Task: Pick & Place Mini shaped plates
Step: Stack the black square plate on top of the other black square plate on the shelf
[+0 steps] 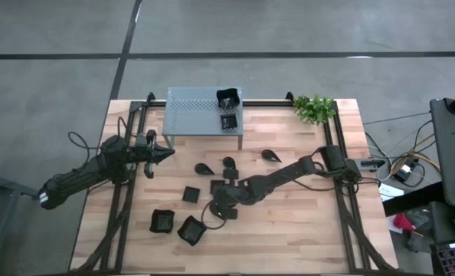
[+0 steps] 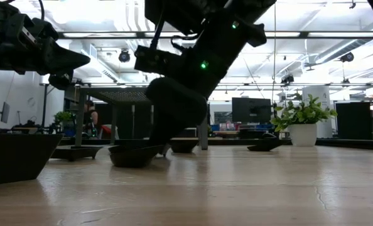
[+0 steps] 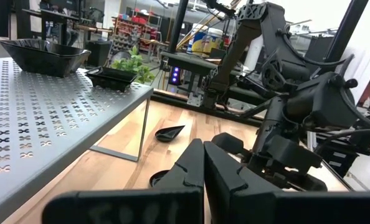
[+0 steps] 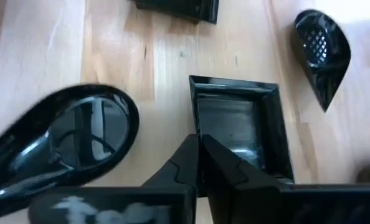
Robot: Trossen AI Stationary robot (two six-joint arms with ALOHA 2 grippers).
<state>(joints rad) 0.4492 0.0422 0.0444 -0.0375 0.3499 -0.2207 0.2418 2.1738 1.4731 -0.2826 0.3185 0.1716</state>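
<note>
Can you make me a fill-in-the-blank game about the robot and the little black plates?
1. The grey perforated shelf has ___ black dishes on top.
2. The green plant stands at the table's far ___ corner in the high view.
3. The right end effector has its fingers ___ at the rim of a small square plate.
4. The left end effector hovers beside the shelf, holding ___.

Missing words: two; right; shut; nothing

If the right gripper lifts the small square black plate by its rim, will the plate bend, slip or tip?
The square plate looks rigid and moulded, so bending seems unlikely. Its glossy surface may be slippery. The right gripper is shut at one rim only, so the plate could tilt when lifted.
</note>
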